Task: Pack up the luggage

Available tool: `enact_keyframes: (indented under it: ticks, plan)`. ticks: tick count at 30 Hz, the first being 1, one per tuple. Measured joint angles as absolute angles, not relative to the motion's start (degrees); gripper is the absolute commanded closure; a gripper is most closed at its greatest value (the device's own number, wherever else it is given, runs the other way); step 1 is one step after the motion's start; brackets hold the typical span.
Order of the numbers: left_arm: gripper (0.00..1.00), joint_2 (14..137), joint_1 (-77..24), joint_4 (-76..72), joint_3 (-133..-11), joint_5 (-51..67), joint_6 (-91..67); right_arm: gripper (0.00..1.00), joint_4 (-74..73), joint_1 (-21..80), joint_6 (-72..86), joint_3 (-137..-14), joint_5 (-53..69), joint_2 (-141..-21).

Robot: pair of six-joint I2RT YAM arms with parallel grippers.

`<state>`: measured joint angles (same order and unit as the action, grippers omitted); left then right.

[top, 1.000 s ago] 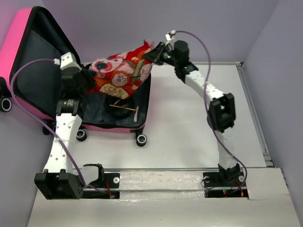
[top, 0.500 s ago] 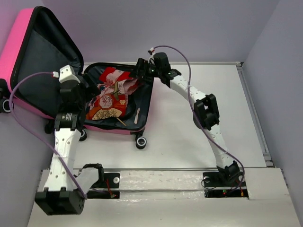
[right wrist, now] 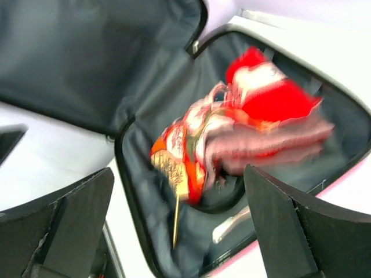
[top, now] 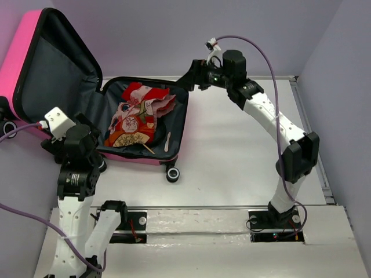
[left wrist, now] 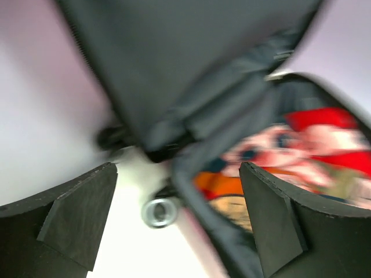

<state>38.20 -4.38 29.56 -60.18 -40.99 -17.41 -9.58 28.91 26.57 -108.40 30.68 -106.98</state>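
Two empty grippers, jaws wide apart, flank the open pink luggage (top: 52,69) at the far left of the table (top: 232,150). The left gripper (left wrist: 179,197) is by its near-left corner and the right gripper (top: 194,78) above its far-right rim. A red patterned cloth (top: 139,113) lies inside.

White table (top: 232,162), lilac walls (top: 174,35)

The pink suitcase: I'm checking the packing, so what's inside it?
A red patterned cloth lies crumpled in the open luggage, a pale stick beside it on the grey lining. Anything beneath the cloth is covered.
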Motion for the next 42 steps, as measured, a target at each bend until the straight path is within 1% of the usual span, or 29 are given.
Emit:
enact_keyframes:
  ticks: [2, 3, 4, 7, 9, 10, 11, 13, 14, 15, 17, 18, 19, 20, 23, 27, 29, 32, 33, 34, 35, 36, 37, 39, 42]
  plan:
    - [0.01, 39.70, -3.44, 30.50, -58.96, -45.58, -16.27, 0.52, -7.31, 28.97, 25.74, -98.98, 31.35, -101.89]
    - [0.01, 40.80, -2.83, 30.59, -58.54, -47.42, -15.57, 0.60, -6.92, 28.97, 25.26, -93.36, 31.94, -98.98]
    - [0.01, 41.76, -1.69, 30.70, -58.54, -48.42, -15.29, 0.61, -6.11, 28.99, 25.39, -88.55, 32.29, -96.55]
    - [0.01, 46.92, 4.80, 29.93, -59.11, -49.82, -14.00, 0.46, -3.86, 29.06, 25.06, -75.61, 32.77, -90.26]
    - [0.01, 51.81, 9.37, 30.81, -61.89, -50.70, -14.02, 0.37, -2.00, 29.06, 24.51, -67.83, 32.73, -87.07]
    - [0.03, 54.41, 10.92, 31.18, -64.07, -51.86, -14.09, 0.35, -1.72, 29.06, 24.21, -64.55, 32.51, -85.47]
    - [0.09, 56.53, 11.53, 31.09, -65.65, -52.95, -14.09, 0.35, -1.48, 29.06, 23.88, -62.35, 32.10, -84.53]
    - [0.17, 61.25, 11.79, 30.98, -67.90, -55.44, -14.02, 0.34, -0.99, 29.06, 22.94, -58.92, 31.46, -83.46]
    - [0.25, 62.37, 11.75, 30.92, -67.99, -56.45, -13.91, 0.33, -0.82, 29.06, 22.55, -57.84, 30.92, -83.35]
    - [0.41, 63.09, 11.73, 31.09, -67.99, -57.21, -13.87, 0.33, -0.60, 29.06, 21.98, -57.04, 30.30, -83.42]
    - [0.55, 64.38, 11.73, 30.74, -67.90, -59.11, -13.17, 0.33, 0.14, 29.06, 21.30, -55.92, 29.54, -83.59]
    - [0.80, 64.73, 11.73, 30.44, -67.90, -59.99, -12.53, 0.33, 0.62, 29.06, 20.95, -55.51, 28.91, -83.83]
    - [0.92, 64.88, 11.73, 29.95, -67.90, -60.38, -11.86, 0.33, 0.75, 29.06, 20.82, -55.44, 28.64, -84.12]
    - [0.94, 64.99, 11.70, 29.43, -67.90, -60.27, -11.86, 0.32, 1.21, 29.06, 20.71, -55.44, 28.12, -84.82]
    - [0.94, 64.95, 10.52, 27.18, -67.90, -60.31, -12.29, 0.32, 1.61, 29.06, 21.50, -57.30, 26.92, -88.44]
    - [0.94, 63.40, 7.40, 23.11, -67.26, -60.55, -10.74, 0.31, 1.04, 29.06, 24.45, -67.22, 23.53, -99.11]
    - [0.94, 60.90, 3.84, 21.23, -64.86, -62.04, -9.65, 0.31, 1.21, 29.06, 25.69, -72.18, 22.87, -104.05]
    - [0.94, 58.08, -3.03, 20.23, -61.91, -66.41, -8.03, 0.35, 1.72, 29.06, 27.97, -77.54, 22.85, -109.93]
    - [0.94, 57.32, -5.72, 19.86, -60.93, -68.10, -7.55, 0.43, 1.89, 29.06, 28.71, -78.37, 23.05, -111.18]
    - [0.94, 56.75, -8.10, 19.59, -60.23, -69.58, -7.01, 0.47, 2.09, 29.06, 29.80, -79.00, 23.77, -112.25]
    - [0.94, 56.36, -10.28, 19.14, -59.53, -70.70, -6.59, 0.54, 2.17, 29.08, 30.48, -79.61, 24.25, -113.08]
    - [0.94, 55.77, -12.95, 18.68, -58.81, -71.90, -6.15, 0.65, 2.48, 29.19, 31.07, -80.58, 24.71, -114.13]
    - [0.94, 55.18, -16.32, 18.15, -57.80, -73.21, -5.76, 0.82, 2.76, 29.36, 31.70, -81.36, 25.23, -115.00]
    - [0.94, 54.48, -20.05, 18.00, -56.60, -74.85, -5.21, 0.92, 2.90, 29.82, 33.87, -83.44, 26.70, -116.81]
    - [0.94, 54.30, -31.31, 18.37, -55.37, -79.31, -4.29, 0.93, 2.42, 29.43, 35.00, -84.77, 25.63, -117.36]
